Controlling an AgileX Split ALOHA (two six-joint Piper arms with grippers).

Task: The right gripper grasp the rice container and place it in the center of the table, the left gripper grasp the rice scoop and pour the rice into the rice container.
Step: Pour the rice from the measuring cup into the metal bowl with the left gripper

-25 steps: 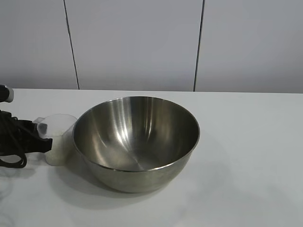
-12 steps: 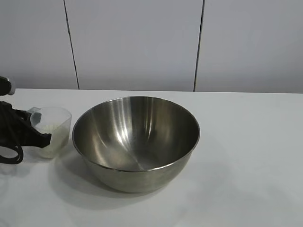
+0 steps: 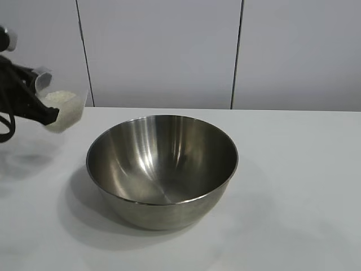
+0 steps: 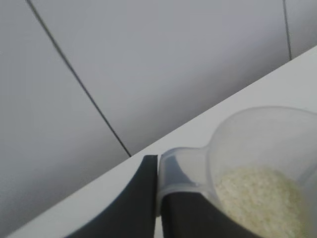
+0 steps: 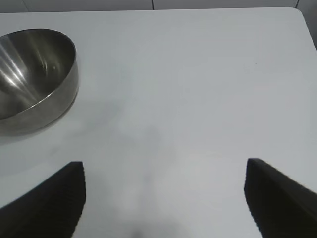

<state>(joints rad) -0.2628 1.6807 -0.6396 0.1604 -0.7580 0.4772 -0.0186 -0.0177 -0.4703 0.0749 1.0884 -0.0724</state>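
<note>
While the left gripper (image 3: 45, 113) pinches the rice scoop (image 3: 61, 110) by its tab above the table's (image 3: 293, 186) left edge, rice (image 3: 58, 97) stays inside. Right gripper (image 5: 163, 196) fingers are spread wide, holding nothing. Rice container (image 3: 162, 169) sits centrally.

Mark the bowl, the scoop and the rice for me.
bowl (image 3: 163, 164), exterior view, inner wall.
scoop (image 3: 69, 116), exterior view, side wall.
rice (image 4: 260, 198), left wrist view, middle of the heap.

Steel rice container (image 3: 162, 169) upright mid-table; rice-filled clear rice scoop (image 3: 61, 111) aloft beside it
</note>
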